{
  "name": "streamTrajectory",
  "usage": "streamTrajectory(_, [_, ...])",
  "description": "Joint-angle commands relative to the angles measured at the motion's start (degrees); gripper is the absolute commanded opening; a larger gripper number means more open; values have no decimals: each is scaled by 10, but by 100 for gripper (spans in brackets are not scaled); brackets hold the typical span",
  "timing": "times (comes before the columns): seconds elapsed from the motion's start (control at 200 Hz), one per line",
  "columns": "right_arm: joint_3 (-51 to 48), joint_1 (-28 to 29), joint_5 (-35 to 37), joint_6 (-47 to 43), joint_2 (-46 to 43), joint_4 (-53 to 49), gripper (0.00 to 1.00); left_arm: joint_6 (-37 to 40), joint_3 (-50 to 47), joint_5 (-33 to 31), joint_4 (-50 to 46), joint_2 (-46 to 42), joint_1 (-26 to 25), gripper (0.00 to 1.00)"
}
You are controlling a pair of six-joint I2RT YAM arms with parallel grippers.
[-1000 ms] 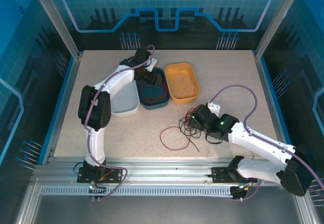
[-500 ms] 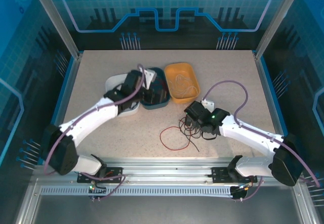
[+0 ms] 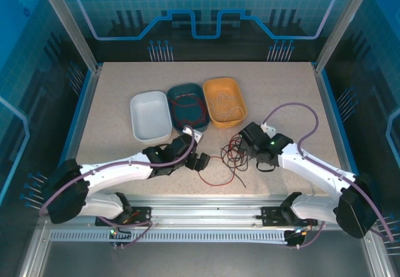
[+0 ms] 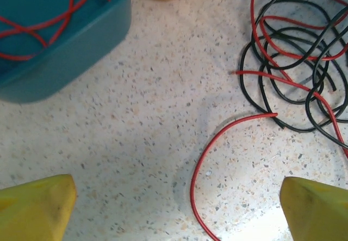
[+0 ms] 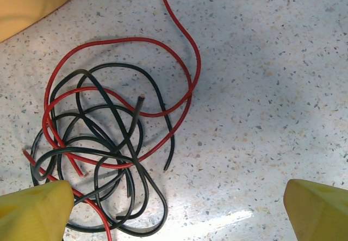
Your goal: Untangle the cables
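A tangle of red and black cables point(image 3: 234, 154) lies on the table in front of the trays. In the right wrist view the tangle point(image 5: 103, 143) sits at the left, partly over the left fingertip, and my right gripper point(image 5: 176, 214) is open above bare table. My right gripper point(image 3: 248, 137) hovers at the tangle's right edge. My left gripper point(image 3: 202, 162) is low, left of the tangle, and open. A single red strand point(image 4: 202, 181) curves across the table between the yellow fingertips point(image 4: 38, 205) of the left gripper point(image 4: 176, 214). Another red cable point(image 3: 187, 107) lies in the teal tray point(image 3: 176, 125).
Three trays stand in a row at the back: a white one point(image 3: 150, 115), the teal one, and an orange one point(image 3: 215, 119) holding a whitish cable point(image 3: 228, 105). A loose red loop point(image 3: 215, 176) reaches toward the front edge. Blue rails border the table.
My left arm has swung from the teal tray down to the front, beside the red loop. The right gripper has shifted slightly at the tangle's right side.
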Motion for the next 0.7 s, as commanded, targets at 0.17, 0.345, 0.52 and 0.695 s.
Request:
streamTrajectory(0.17, [-28, -7, -5, 9, -49, -10, 100, -127, 88, -8, -146, 98, -39, 76])
streamTrajectory(0.345, [-39, -8, -3, 12, -61, -9, 100, -145, 137, -9, -217, 152, -77, 66])
streamTrajectory(0.52, [-43, -9, -2, 8, -61, -7, 100, -159, 164, 12, -260, 187, -82, 56])
streamTrajectory(0.695, [-51, -10, -9, 3, -60, 12, 100, -175, 169, 32, -287, 192, -84, 54])
